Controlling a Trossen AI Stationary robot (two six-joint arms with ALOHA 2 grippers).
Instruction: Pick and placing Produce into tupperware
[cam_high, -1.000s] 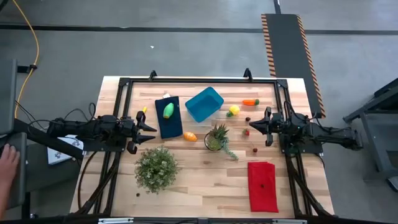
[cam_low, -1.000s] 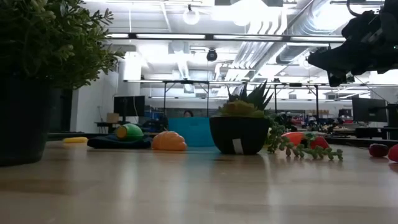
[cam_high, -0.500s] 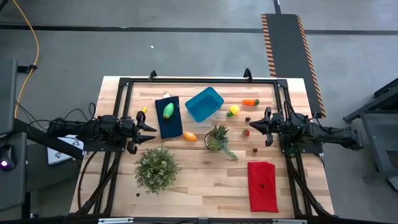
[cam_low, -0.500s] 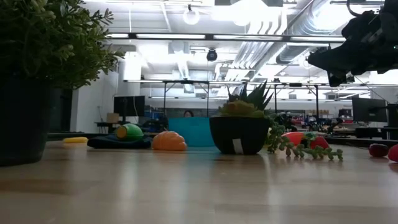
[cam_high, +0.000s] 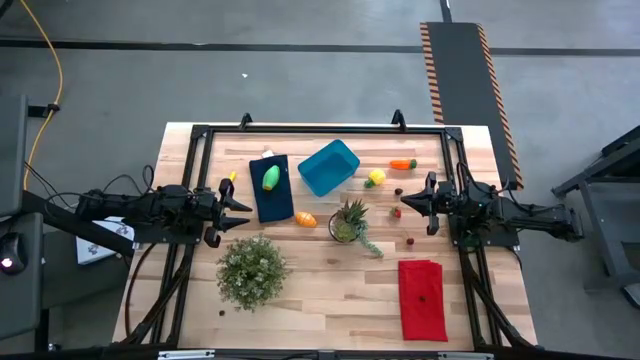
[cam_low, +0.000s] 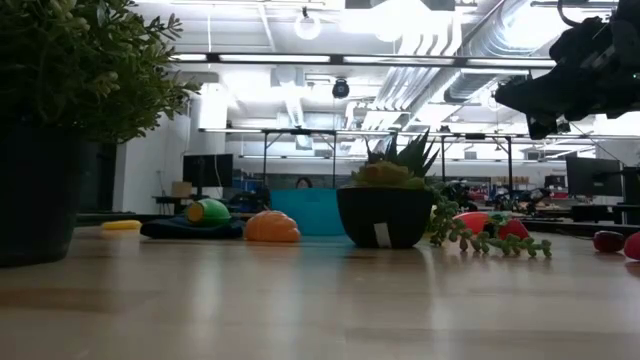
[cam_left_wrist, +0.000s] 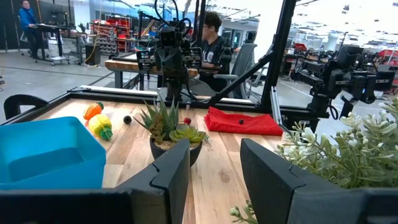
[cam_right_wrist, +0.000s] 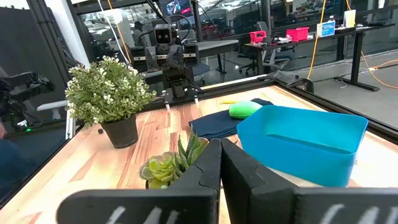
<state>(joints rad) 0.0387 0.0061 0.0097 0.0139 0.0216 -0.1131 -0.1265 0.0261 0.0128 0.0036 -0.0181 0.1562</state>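
The blue tupperware (cam_high: 329, 167) stands at the table's far middle. Of the produce, a green oval (cam_high: 271, 178) lies on a dark blue cloth (cam_high: 272, 195), an orange oval (cam_high: 306, 219) lies beside that cloth, and a carrot (cam_high: 403, 164) and a lemon (cam_high: 376, 177) lie right of the tub. My left gripper (cam_high: 238, 210) hovers level at the table's left, open (cam_left_wrist: 214, 168), holding nothing. My right gripper (cam_high: 403, 203) hovers level at the right, shut (cam_right_wrist: 219, 155) and empty.
A spiky potted plant (cam_high: 347, 222) stands mid-table between the grippers. A bushy potted plant (cam_high: 251, 270) stands near left, and a red cloth (cam_high: 422, 298) lies near right. Small red pieces (cam_high: 396, 211) lie close to my right gripper. A small yellow piece (cam_high: 231, 177) lies by the left one.
A person's hand beyond the table's left side has drawn out of view. Both arms and all things on the table have kept still.
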